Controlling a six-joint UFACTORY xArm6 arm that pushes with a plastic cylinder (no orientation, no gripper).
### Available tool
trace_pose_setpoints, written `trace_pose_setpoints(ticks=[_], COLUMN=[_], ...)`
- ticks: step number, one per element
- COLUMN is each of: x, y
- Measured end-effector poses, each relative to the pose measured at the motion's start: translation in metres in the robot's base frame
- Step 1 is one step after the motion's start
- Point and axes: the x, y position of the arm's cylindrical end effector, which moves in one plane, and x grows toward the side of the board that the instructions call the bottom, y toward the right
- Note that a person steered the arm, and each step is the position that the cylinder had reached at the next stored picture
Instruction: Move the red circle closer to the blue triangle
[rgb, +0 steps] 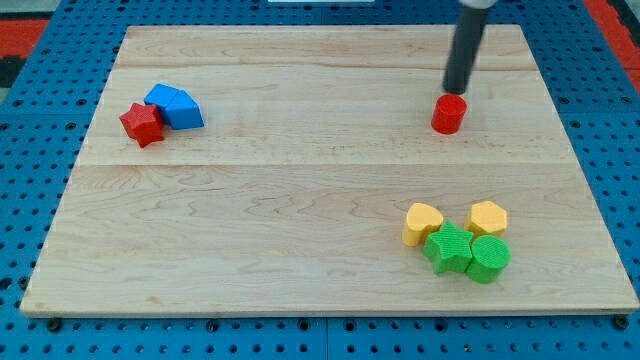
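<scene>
Nearest, at the right, a green star (449, 248), green circle (489, 258) and two yellow blocks cluster; farther left, the blue triangle (175, 106) touches a red star (142, 124); far right, my tip (456, 90), a bare rod gripping nothing, stands just behind the red circle (449, 114).

My tip (456, 90) ends a straight dark cylindrical rod.

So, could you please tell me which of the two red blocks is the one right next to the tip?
The red circle, alone toward the view's upper right, directly below my tip. The red star sits far left, against the blue triangle.
</scene>
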Motion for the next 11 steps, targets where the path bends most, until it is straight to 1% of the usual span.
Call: trace_pose_setpoints(ticks=[1, 2, 3, 4, 5, 6, 7, 8, 9, 10, 11], x=[0.036, 0.081, 0.083, 0.095, 0.122, 0.142, 0.141, 0.146, 0.153, 0.137, 0.118], y=[0.004, -0.040, -0.130, -0.199, -0.169, -0.200, -0.299, -0.320, -0.250, -0.253, -0.315])
